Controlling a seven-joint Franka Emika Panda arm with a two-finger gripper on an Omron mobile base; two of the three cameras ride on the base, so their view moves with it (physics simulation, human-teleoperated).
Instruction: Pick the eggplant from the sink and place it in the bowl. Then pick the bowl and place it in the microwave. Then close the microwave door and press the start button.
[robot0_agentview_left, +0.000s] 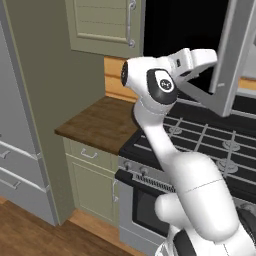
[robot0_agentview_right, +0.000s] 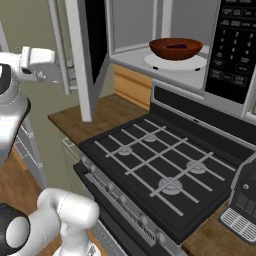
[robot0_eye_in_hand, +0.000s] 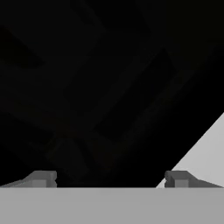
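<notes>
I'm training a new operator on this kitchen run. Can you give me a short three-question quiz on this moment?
1. True or false: the bowl already sits on the white plate inside the microwave.
2. How does the microwave door stand? A) fully shut B) swung open C) lifted off
3. Fill in: the fingers of the gripper stand ____ with nothing between them, facing the door's black glass.

Key
1. True; something dark lies in the bowl, too small to name.
2. B
3. apart
</notes>
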